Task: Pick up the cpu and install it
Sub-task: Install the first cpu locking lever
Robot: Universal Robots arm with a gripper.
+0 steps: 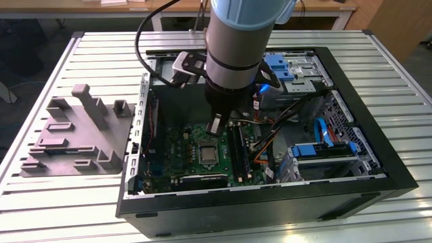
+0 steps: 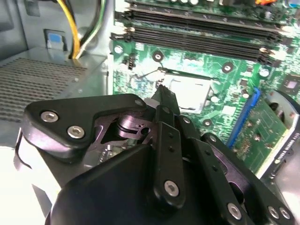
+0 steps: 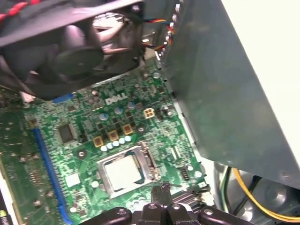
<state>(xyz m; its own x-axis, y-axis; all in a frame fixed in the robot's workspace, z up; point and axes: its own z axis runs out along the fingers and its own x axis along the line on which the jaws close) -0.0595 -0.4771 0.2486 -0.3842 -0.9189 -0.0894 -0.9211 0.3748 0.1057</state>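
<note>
Slatted white metal tabletop (image 1: 60,202) carries everything I am working over: an open black computer case (image 1: 270,202) lying on its side and, just beside it toward the exterior view's left, a grey plastic tray (image 1: 74,147) with upright posts. Inside the case I see the green motherboard (image 1: 202,162), a bundle of cables (image 1: 270,136) and blue drive brackets (image 1: 317,149) toward the exterior view's right. My arm (image 1: 236,45) reaches down into the case, with the gripper (image 1: 214,126) hanging over the board, near the socket. The cpu (image 3: 123,172) sits flat inside the square metal-framed socket (image 3: 154,164), its pale silvery top showing in both wrist views. In the second wrist view the black fingers (image 2: 165,101) come to a point just beside the socket's edge, apart from the chip; they look drawn together with nothing between them. A black fan (image 3: 70,51) hangs over the board in the first wrist view, and yellow wires (image 2: 70,28) run down beside a perforated grey panel (image 2: 37,84).
</note>
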